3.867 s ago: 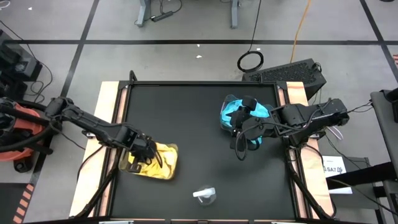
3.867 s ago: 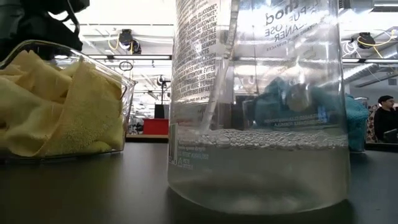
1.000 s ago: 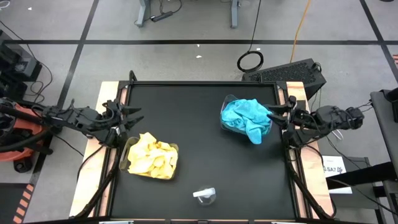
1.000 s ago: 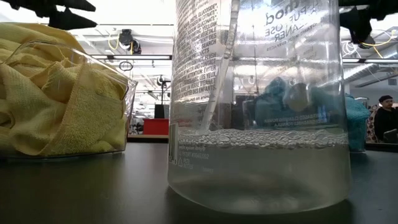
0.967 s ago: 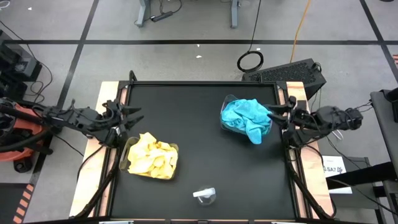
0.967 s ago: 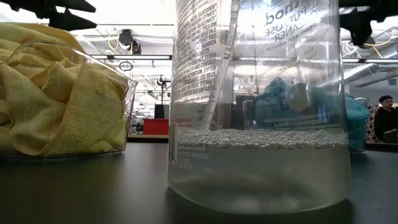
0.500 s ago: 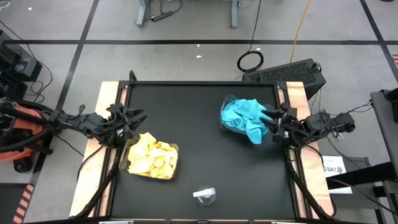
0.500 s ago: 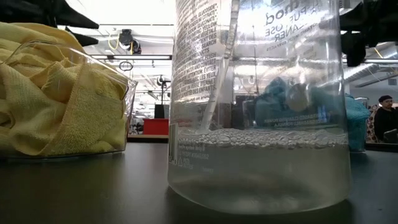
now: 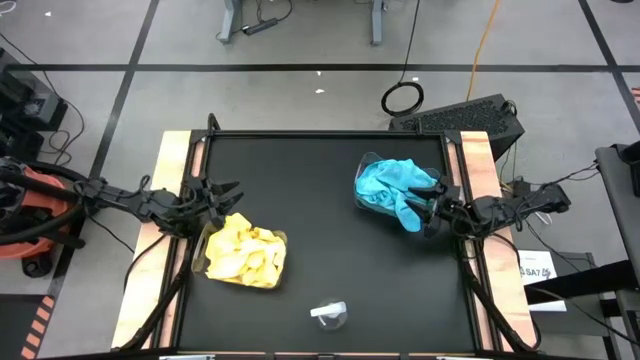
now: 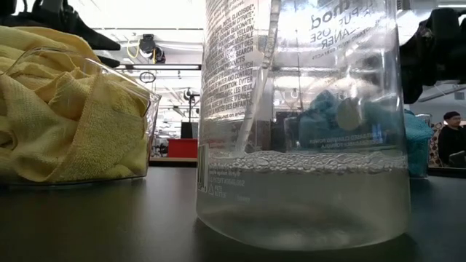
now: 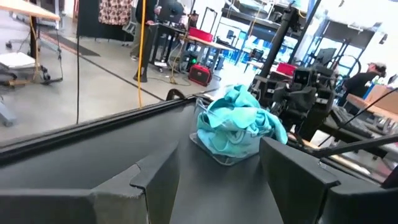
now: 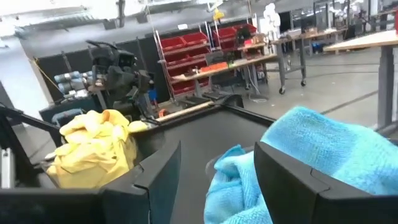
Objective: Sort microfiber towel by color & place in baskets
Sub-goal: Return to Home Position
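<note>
Black surface: yellow towels heaped in the left basket, teal towels in the right basket. Left hand and right hand are both spread apart, empty, just beside their baskets. Red bins sit on shelves beyond.

clear bins 2 | yellow towel heap 1 — teal towel heap 1 | clear bottle 1

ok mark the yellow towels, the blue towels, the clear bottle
yellow towels (image 9: 245,255), high view, middle of pile.
blue towels (image 9: 392,185), high view, top of heap.
clear bottle (image 10: 302,196), low view, lower wall.
</note>
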You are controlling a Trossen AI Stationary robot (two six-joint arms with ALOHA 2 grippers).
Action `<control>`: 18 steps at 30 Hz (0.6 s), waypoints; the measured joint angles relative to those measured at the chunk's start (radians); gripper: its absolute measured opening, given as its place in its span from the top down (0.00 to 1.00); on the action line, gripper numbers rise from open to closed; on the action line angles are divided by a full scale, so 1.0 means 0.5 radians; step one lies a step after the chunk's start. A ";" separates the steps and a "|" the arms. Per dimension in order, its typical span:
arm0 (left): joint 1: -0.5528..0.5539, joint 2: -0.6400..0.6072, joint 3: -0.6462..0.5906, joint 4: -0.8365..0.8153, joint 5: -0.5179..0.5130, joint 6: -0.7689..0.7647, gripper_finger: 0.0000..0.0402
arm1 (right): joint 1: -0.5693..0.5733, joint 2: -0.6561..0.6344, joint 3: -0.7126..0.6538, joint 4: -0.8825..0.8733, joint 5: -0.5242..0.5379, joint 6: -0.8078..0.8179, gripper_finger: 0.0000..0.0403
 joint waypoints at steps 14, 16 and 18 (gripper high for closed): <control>0.000 0.001 -0.152 0.336 0.217 0.367 0.44 | -0.001 0.003 -0.004 0.008 -0.045 -0.288 0.51; 0.000 0.001 -0.152 0.339 0.264 0.394 0.44 | 0.000 0.004 -0.003 0.007 -0.045 -0.331 0.51; 0.000 0.001 -0.152 0.335 0.327 0.416 0.44 | 0.000 0.010 -0.003 0.006 -0.045 -0.364 0.51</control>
